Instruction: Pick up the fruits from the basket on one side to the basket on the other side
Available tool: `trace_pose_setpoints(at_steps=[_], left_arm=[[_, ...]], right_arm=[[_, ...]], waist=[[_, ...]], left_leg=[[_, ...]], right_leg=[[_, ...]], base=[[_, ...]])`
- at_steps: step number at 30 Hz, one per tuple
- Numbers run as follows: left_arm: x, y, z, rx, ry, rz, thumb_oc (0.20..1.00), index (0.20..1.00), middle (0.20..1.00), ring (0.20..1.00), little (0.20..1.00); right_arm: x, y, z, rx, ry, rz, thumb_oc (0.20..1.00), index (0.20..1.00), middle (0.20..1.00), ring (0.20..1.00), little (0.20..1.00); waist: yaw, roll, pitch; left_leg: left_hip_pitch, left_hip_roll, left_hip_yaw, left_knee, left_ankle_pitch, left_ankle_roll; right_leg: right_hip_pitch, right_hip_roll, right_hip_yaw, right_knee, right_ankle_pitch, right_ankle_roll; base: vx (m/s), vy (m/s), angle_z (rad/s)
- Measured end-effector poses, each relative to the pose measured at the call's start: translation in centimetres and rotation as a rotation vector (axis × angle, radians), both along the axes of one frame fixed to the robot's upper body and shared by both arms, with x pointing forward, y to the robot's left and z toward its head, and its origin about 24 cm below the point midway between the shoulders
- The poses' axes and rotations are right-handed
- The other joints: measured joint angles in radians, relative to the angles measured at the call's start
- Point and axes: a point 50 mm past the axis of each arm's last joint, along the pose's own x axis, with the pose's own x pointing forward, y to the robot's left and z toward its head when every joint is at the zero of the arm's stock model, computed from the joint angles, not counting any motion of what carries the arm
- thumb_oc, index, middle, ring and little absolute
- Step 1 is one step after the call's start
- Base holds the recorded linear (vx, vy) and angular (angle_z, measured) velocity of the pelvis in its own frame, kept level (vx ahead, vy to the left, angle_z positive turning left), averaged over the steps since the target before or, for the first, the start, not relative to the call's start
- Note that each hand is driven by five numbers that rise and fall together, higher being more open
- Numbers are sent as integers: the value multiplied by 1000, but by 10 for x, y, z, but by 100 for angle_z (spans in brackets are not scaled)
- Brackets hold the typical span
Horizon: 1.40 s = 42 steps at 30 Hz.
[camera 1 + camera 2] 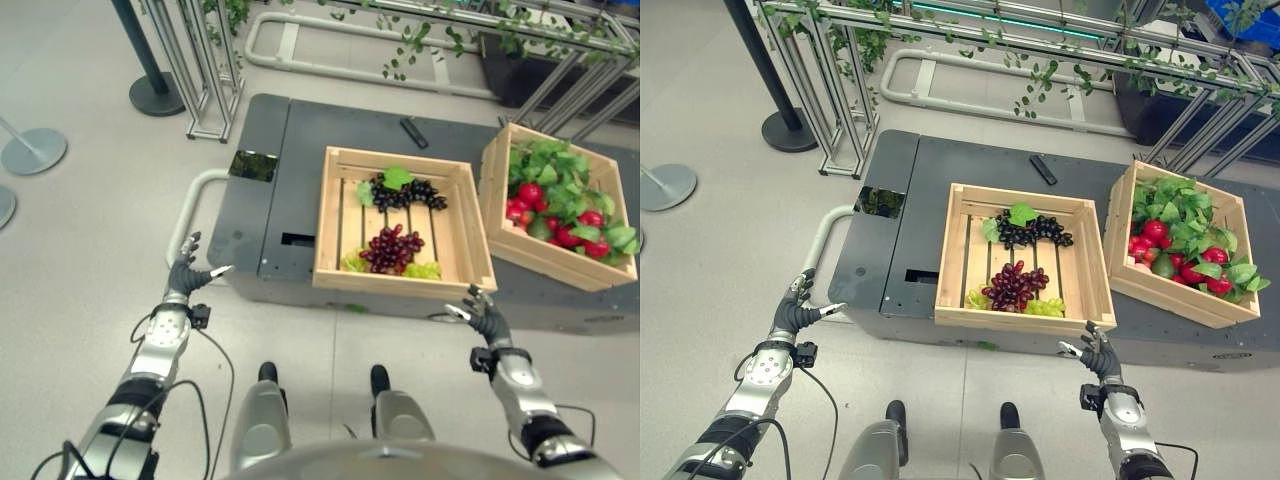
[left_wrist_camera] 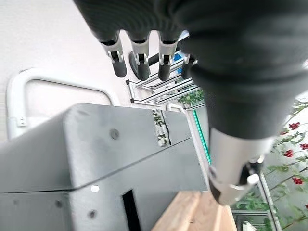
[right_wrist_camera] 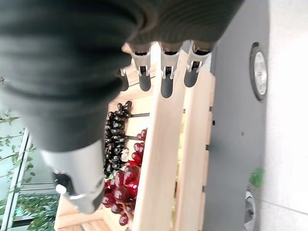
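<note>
A flat wooden crate (image 1: 403, 283) on the grey platform holds a dark grape bunch (image 1: 410, 192) with a green leaf, a red grape bunch (image 1: 391, 249) and green grapes (image 1: 423, 270). To its right a tilted wooden crate (image 1: 549, 256) is full of red fruits (image 1: 529, 194) among green leaves. My left hand (image 1: 186, 272) hovers open over the floor left of the platform, holding nothing. My right hand (image 1: 485, 314) is open and empty just in front of the flat crate's near right corner. Past its fingers (image 3: 164, 82), the right wrist view shows the crate's rim and red grapes (image 3: 121, 188).
The grey platform (image 1: 262, 200) has a white tubular rail (image 1: 190, 205) on its left end and a small black object (image 1: 414, 132) at the back. Metal racks with vines (image 1: 205, 65) and stanchion bases (image 1: 33, 150) stand on the floor beyond.
</note>
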Motion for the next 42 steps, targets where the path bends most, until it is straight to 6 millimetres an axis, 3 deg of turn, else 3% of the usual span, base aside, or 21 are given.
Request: trace_pose_setpoints(at_steps=[2, 5, 8, 10, 12, 14, 22, 28, 31, 35, 39, 41, 42], left_arm=[[-4, 2, -3, 8, 14, -1, 1000, 1000, 1000, 1000, 1000], [-14, 6, -11, 6, 51, 10, 1000, 1000, 1000, 1000, 1000], [-23, 7, -18, 4, 83, 4, 1000, 1000, 1000, 1000, 1000], [-28, 7, -21, 3, 98, 9, 1000, 1000, 1000, 1000, 1000], [-29, 8, -23, -7, 97, 24, 1000, 1000, 1000, 1000, 1000], [-29, 9, -22, -4, 91, 28, 1000, 1000, 1000, 1000, 1000], [-28, 1, -25, -12, 99, 7, 1000, 1000, 1000, 1000, 1000], [-26, -1, -25, -17, 96, 3, 1000, 1000, 1000, 1000, 1000], [-24, -2, -23, -16, 90, -1, 1000, 1000, 1000, 1000, 1000], [-25, -2, -25, -11, 102, -9, 1000, 1000, 1000, 1000, 1000], [-21, -5, -24, -3, 105, -35, 1000, 1000, 1000, 1000, 1000], [-22, -5, -25, -6, 109, -36, 1000, 1000, 1000, 1000, 1000], [-24, -5, -27, -7, 120, -39, 1000, 1000, 1000, 1000, 1000]], right_arm=[[5, 6, 3, 9, -18, 24, 1000, 1000, 1000, 1000, 1000], [9, 11, 5, 26, -37, 43, 1000, 1000, 1000, 1000, 1000], [0, 12, -1, 34, -7, 46, 1000, 1000, 1000, 1000, 1000], [-2, 11, -3, 34, 3, 43, 1000, 1000, 1000, 1000, 1000], [0, 12, -2, 33, -2, 49, 1000, 1000, 1000, 1000, 1000], [1, 14, -1, 32, -5, 56, 1000, 1000, 1000, 1000, 1000], [8, 14, 9, -6, -42, 118, 1000, 1000, 1000, 1000, 1000], [18, 1, 24, -116, -49, 205, 1000, 1000, 1000, 1000, 1000], [29, -8, 38, -178, -65, 248, 1000, 1000, 1000, 1000, 1000], [59, -19, 80, -291, -165, 329, 1000, 1000, 1000, 1000, 1000], [95, -29, 141, -447, -291, 408, 1000, 1000, 1000, 1000, 1000], [106, -31, 162, -500, -328, 430, 1000, 1000, 1000, 1000, 1000], [118, -30, 188, -609, -349, 495, 1000, 1000, 1000, 1000, 1000]], waist=[[3, -8, 2], [10, -14, 4], [18, -24, -1], [33, -37, -10], [32, -37, -14], [29, -38, -14], [9, -15, -26], [11, 3, -35], [8, 11, -33], [29, 27, -13], [33, 40, 77], [37, 37, 106], [42, 35, 134]], left_leg=[[-7, -3, 28, -4, 8, 23], [1, 7, 70, -11, 7, 46], [37, 5, 104, -66, 32, 65], [67, 0, 149, -122, 55, 69], [79, -12, 156, -149, 66, 65], [76, -14, 158, -156, 74, 59], [94, 16, 99, -211, 124, -5], [107, 22, 72, -291, 179, -19], [85, 23, 54, -310, 199, -24], [51, 28, 37, -324, 216, -32], [12, 30, 21, -326, 236, -34], [5, 31, 17, -327, 240, -34], [-7, 29, 12, -327, 247, -33]], right_leg=[[-38, -9, -5, 4, 56, 0], [-58, -4, -76, -3, 131, 9], [-50, 48, -106, 17, 88, 75], [-24, 54, -162, -39, 64, 82], [19, 62, -147, -96, 50, 91], [27, 62, -116, -122, 47, 92], [56, 116, -124, -141, -1, 48], [53, 132, -147, -157, 0, 34], [36, 137, -165, -170, 4, 27], [4, 151, -173, -170, 5, 25], [-28, 155, -193, -165, 10, 19], [-30, 156, -197, -165, 11, 18], [-41, 158, -198, -164, 13, 18]], base=[[-32, 273, -30], [-12, 246, -55], [-54, 108, -33], [-13, -18, -39], [-5, -34, -17], [0, -88, -7], [34, -82, 13], [-10, -101, 13], [-12, -59, 17], [-24, -56, 10], [-32, -49, 14], [-40, -34, 12], [-33, -29, 6]])
